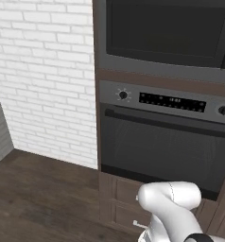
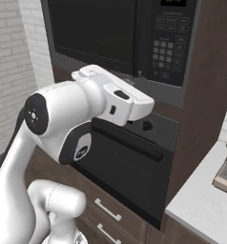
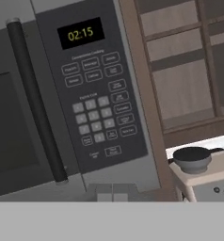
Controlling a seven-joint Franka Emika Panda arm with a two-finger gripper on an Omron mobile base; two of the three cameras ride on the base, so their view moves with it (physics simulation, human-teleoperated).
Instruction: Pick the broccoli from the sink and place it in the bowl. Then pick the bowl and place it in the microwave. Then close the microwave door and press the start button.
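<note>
The microwave (image 1: 166,33) sits built in above the oven, and its door (image 2: 94,28) with the black glass window is shut. In the hand view the door's black bar handle (image 3: 36,101) stands left of the keypad (image 3: 100,113), whose display reads 02:15. My gripper (image 2: 134,107) is held up just below the microwave's lower edge, near the keypad (image 2: 165,47). Its fingertips show close together at the bottom of the hand view, so it looks closed. The broccoli, the bowl and the sink are out of view.
The knobbed oven (image 1: 166,142) with its bar handle is right below the microwave, with drawers (image 2: 106,214) under it. A grey counter (image 2: 201,209) to the right carries a beige coffee machine (image 3: 198,169). A brick wall (image 1: 43,80) and wooden floor (image 1: 38,198) lie left.
</note>
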